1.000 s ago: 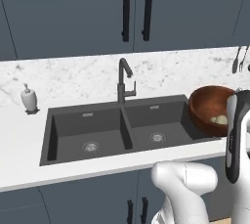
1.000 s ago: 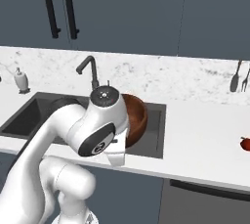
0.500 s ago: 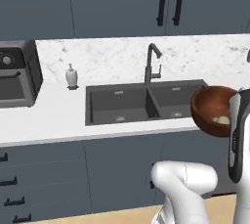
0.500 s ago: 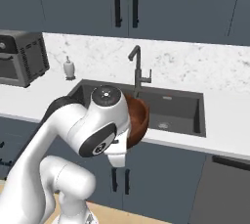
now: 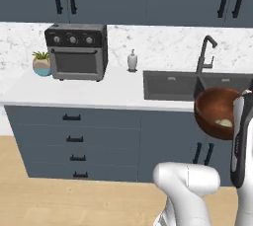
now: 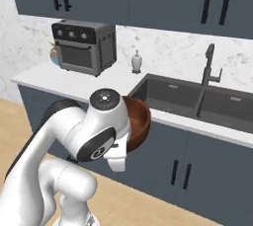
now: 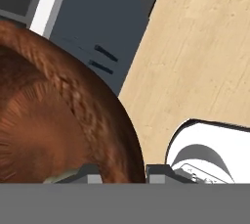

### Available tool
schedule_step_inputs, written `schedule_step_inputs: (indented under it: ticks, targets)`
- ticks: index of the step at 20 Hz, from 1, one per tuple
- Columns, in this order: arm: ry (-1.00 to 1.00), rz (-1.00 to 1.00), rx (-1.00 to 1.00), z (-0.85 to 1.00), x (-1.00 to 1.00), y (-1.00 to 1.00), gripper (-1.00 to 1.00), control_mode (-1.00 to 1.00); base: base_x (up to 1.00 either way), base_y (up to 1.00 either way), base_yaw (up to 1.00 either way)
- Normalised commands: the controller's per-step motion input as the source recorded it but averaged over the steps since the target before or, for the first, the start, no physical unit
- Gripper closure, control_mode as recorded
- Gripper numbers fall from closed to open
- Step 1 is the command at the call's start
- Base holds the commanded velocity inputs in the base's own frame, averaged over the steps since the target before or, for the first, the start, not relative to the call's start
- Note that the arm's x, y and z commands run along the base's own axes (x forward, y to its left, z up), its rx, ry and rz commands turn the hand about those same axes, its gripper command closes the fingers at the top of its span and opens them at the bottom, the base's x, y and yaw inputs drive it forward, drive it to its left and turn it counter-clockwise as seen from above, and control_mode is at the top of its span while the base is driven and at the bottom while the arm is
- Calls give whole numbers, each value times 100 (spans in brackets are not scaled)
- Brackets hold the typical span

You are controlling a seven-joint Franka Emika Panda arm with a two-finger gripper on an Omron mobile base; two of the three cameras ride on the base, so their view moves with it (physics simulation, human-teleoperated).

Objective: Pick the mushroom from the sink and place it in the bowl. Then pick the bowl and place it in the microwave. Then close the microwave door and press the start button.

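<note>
the gripper (image 7: 122, 174) is clamped on the rim of the bowl (image 5: 216, 113), held off the desk (image 5: 99, 89) in front of the sink (image 5: 173, 84). the mushroom (image 5: 224, 123) lies inside the bowl.

From the left base view, my own arm covers the right rim of the bowl (image 5: 217, 111), and the mushroom (image 5: 224, 123) inside is a small pale blob whose stem I cannot make out. The sink (image 5: 173, 85) runs off the right edge, its far basin partly behind the bowl. In the right base view the arm's elbow hides most of the bowl (image 6: 138, 121), so I cannot see into it. In the hand view the bowl (image 7: 58, 120) is cut by the left edge, and the pincer (image 7: 124, 174) shows just two grey tips flanking the rim.
</note>
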Motion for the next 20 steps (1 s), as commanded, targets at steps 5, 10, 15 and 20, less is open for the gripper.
schedule_step_inputs:
  ticks: [5, 10, 15, 20]
  targets:
    - [0, 0, 0, 0, 0, 0, 100, 100, -31, 26, 20]
    - [0, 0, 0, 0, 0, 0, 100, 100, 0, -66, -58]
    - [0, 0, 0, 0, 0, 0, 100, 100, 0, -35, -71]
    - [0, 0, 0, 0, 0, 0, 100, 100, 0, -18, -72]
